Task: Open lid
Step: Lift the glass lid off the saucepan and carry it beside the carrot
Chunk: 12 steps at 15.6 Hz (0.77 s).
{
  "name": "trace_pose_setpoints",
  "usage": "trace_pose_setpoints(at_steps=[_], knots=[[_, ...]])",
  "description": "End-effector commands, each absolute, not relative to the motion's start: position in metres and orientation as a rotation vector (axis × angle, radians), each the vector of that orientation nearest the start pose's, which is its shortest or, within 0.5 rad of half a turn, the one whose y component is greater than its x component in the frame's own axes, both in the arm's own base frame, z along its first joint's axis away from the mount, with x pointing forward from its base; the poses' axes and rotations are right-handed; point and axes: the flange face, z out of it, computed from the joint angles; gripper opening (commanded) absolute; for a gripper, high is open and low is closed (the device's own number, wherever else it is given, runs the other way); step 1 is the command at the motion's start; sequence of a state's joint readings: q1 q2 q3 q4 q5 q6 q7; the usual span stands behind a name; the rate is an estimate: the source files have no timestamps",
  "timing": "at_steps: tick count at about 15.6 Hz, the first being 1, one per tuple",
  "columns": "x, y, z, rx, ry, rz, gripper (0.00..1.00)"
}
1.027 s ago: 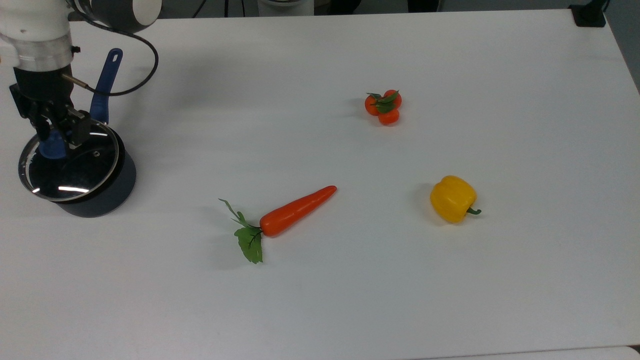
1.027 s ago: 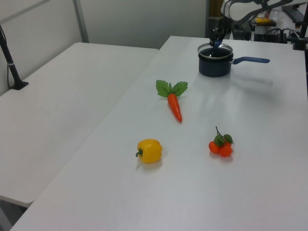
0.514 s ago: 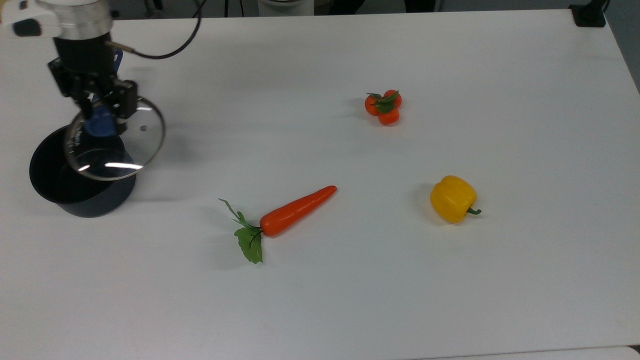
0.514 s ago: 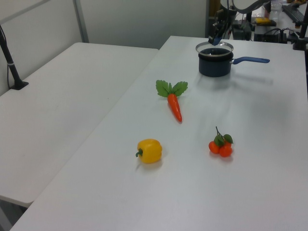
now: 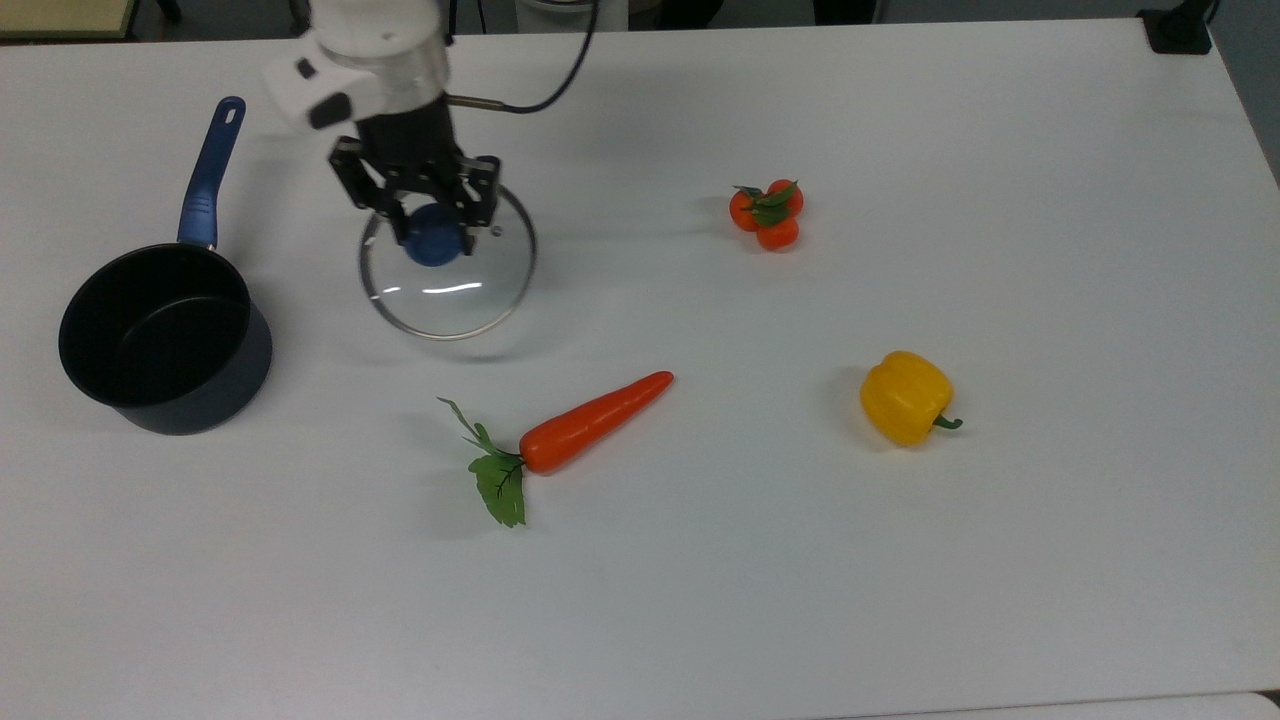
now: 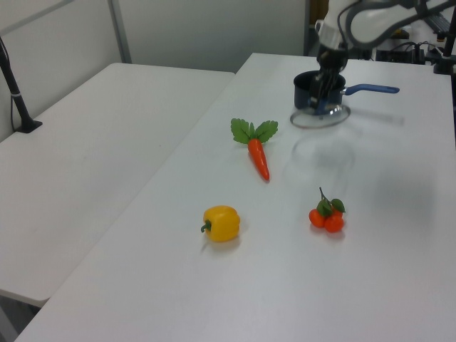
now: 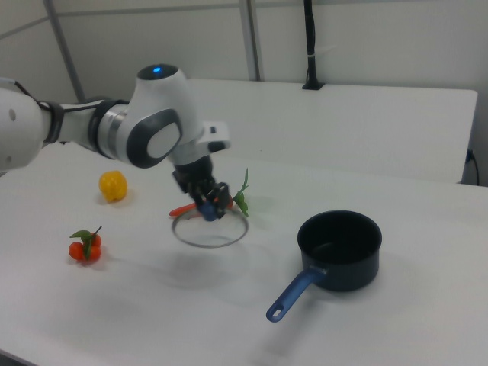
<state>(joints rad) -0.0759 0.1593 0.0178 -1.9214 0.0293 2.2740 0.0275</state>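
The lid (image 5: 452, 296), a clear glass disc with a metal rim and a blue knob, hangs level above the table, to the right of the saucepan in the top view. My gripper (image 5: 433, 238) is shut on the knob from above. In the left view the lid (image 6: 336, 117) floats in front of the saucepan with the gripper (image 6: 324, 105) on it and a shadow beneath. From the right view, the gripper (image 7: 209, 211) holds the lid (image 7: 215, 235) clear of the tabletop. The dark saucepan (image 5: 160, 345) stands uncovered, its blue handle (image 5: 207, 172) pointing away.
An orange carrot (image 5: 594, 421) with green leaves lies just below the lid in the top view. A tomato cluster (image 5: 767, 214) and a yellow pepper (image 5: 905, 398) sit further to the top view's right. The white table (image 5: 1000, 560) stretches wide around them.
My gripper lifted the lid off the saucepan and carried it to the top view's right, past the pan's rim. The saucepan now stands uncovered; it and the vegetables have not moved.
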Motion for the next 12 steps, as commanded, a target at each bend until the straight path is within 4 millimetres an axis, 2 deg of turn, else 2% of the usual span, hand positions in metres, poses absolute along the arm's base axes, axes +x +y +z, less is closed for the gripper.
trace_pose_setpoints(at_steps=[1,2,5,9,12], knots=[[0.601,0.009,0.416,-3.098,0.059,-0.283,0.41],[0.603,0.021,0.409,-3.097,0.029,-0.284,0.41],[0.613,0.04,0.39,-3.088,-0.017,-0.335,0.41],[0.626,0.048,0.37,-3.084,-0.05,-0.434,0.42],[0.626,0.054,0.358,-3.099,-0.087,-0.416,0.43]])
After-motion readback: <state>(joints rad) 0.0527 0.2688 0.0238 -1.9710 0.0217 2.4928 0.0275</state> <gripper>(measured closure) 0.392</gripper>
